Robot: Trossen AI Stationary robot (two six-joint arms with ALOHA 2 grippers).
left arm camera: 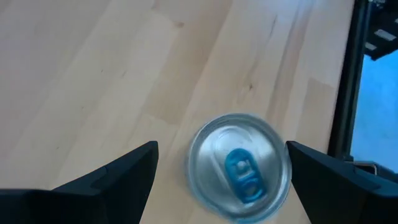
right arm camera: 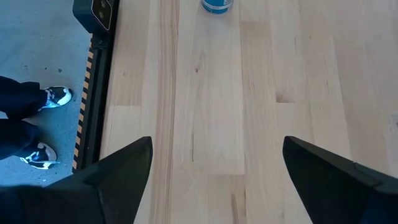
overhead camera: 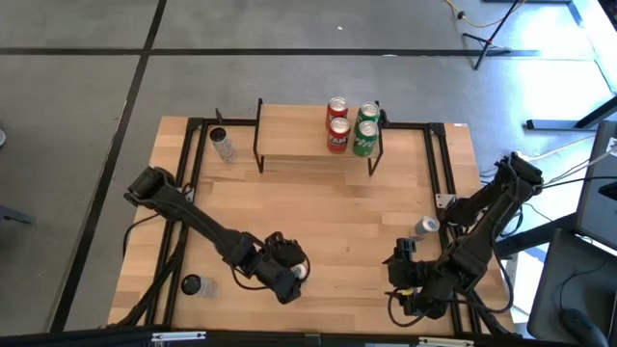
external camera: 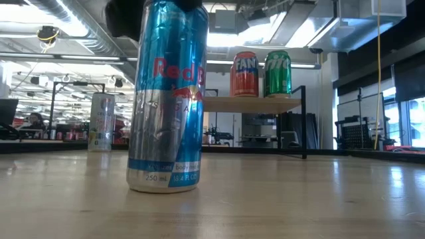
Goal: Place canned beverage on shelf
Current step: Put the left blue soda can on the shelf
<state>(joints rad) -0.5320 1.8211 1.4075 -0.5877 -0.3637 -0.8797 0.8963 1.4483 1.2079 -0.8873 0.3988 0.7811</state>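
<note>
4 cans (overhead camera: 351,125) on shelf (overhead camera: 294,135) right end; slim can (overhead camera: 300,271) front, under left tool (overhead camera: 289,273)

A lab or workshop: exposed ceiling ducts (external camera: 80,33), concrete floor (overhead camera: 77,96), equipment stands (overhead camera: 492,39) around the table.

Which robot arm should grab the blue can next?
The left one, probably. Its hand hangs right above the blue can, fingers open on either side of the top. The right hand is open over bare table, away from it.
</note>
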